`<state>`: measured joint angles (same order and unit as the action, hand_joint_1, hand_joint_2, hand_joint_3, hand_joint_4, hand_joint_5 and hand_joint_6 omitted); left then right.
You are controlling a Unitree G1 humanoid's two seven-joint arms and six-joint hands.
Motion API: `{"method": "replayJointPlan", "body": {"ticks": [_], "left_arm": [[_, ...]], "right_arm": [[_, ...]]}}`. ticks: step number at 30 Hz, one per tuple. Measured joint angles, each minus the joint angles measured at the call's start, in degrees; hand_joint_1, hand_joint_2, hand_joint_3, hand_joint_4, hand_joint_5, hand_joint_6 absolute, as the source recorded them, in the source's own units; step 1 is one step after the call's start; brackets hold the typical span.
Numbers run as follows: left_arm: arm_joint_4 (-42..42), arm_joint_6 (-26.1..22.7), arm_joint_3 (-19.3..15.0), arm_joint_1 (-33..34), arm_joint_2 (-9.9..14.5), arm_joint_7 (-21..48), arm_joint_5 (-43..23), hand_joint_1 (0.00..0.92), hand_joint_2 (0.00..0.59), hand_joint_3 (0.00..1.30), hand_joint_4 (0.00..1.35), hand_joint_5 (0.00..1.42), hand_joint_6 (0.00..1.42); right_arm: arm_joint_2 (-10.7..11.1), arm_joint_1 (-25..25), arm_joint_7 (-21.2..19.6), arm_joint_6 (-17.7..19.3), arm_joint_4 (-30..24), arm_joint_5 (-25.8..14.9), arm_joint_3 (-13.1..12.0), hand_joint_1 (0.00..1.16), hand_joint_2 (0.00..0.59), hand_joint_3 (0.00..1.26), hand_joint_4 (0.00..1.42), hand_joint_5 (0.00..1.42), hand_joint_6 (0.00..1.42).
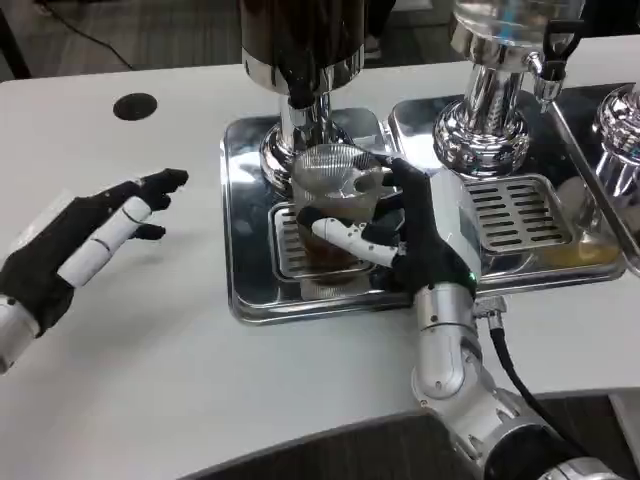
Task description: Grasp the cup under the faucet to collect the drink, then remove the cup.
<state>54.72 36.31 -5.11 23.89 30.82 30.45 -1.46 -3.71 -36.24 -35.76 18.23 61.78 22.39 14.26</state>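
A clear plastic cup (334,205) with brown drink in its lower part stands on the drip grate under the dark dispenser's faucet (300,95). My right hand (415,235) grips the cup from its right side, thumb across the front and fingers around the back. My left hand (85,245) hovers over the white table at the left, fingers stretched out and apart, holding nothing.
The cup stands on a shiny steel drip tray (245,290). A second dispenser (485,110) with its own tray and grate stands to the right, a third at the far right edge. A black round hole (135,105) is in the table at back left.
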Motion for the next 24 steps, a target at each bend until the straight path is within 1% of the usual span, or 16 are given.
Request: {"method": "replayJointPlan", "body": {"ticks": [5, 14, 20, 24], "left_arm": [[0.04, 1.82, 1.72, 0.46, 0.0, 0.78, 1.28, 0.0, 0.156, 0.16, 0.02, 0.04, 0.18], [0.47, 3.21, 2.83, 0.8, -0.1, 1.15, 2.34, 0.0, 0.155, 0.15, 0.02, 0.04, 0.17], [0.45, 4.45, 3.65, 1.07, -0.09, 1.11, 3.4, 0.0, 0.154, 0.15, 0.01, 0.04, 0.16], [0.3, 5.73, 4.19, 1.09, 0.1, 0.58, 4.59, 0.0, 0.154, 0.15, 0.01, 0.03, 0.16]], "right_arm": [[0.59, 1.21, -0.49, -0.01, -1.73, 0.12, -0.23, 0.77, 0.17, 0.47, 0.54, 0.79, 1.15], [2.17, 3.19, -1.51, -0.09, -6.24, 1.34, -0.6, 0.76, 0.169, 0.48, 0.54, 0.79, 1.15], [2.82, 5.57, -1.52, -0.96, -9.65, 2.13, -0.9, 0.76, 0.174, 0.49, 0.54, 0.79, 1.15], [3.91, 7.32, -1.51, -1.83, -12.48, 2.37, -1.41, 0.76, 0.184, 0.49, 0.55, 0.79, 1.15]]}}
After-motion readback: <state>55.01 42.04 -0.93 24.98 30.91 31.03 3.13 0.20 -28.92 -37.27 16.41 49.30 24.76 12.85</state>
